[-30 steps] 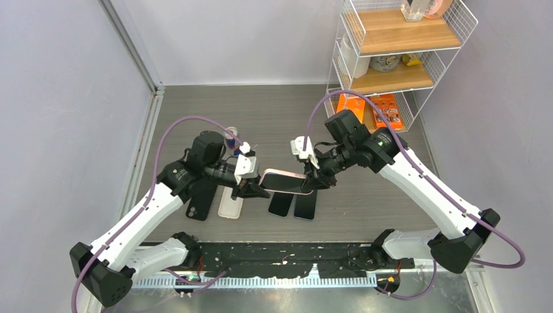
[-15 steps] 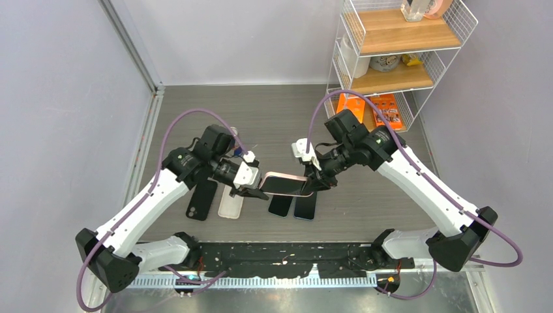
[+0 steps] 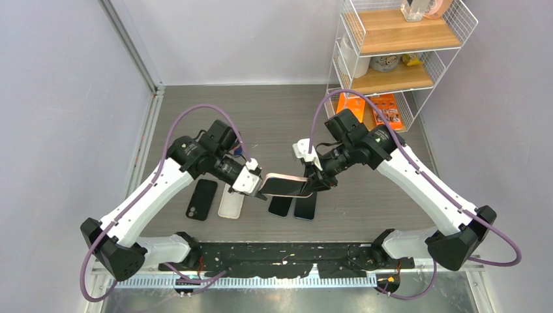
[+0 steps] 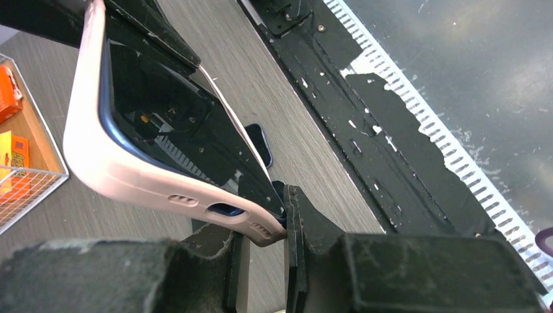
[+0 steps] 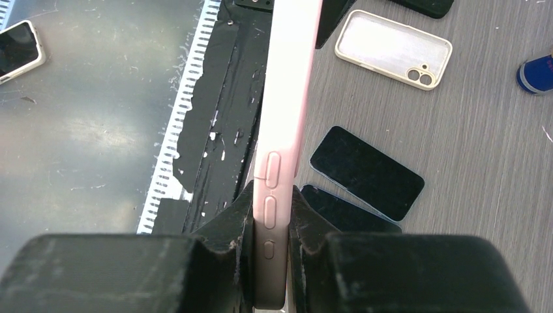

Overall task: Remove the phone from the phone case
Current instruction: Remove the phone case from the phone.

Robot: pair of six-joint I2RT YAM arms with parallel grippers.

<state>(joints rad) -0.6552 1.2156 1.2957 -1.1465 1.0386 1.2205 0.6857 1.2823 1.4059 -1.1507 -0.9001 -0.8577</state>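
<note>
Right gripper (image 5: 270, 215) clamps the case (image 5: 287, 98) edgewise — left gripper (image 4: 264, 233) pinches its corner lip. Peeling step, I judge — next, pull that lip off the phone (image 4: 163, 111).

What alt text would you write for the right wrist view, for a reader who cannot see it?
The right gripper clamps a pink phone case edge-on between its black fingers. Behind it, two dark phones and an off-white case lie flat on the grey table.
</note>
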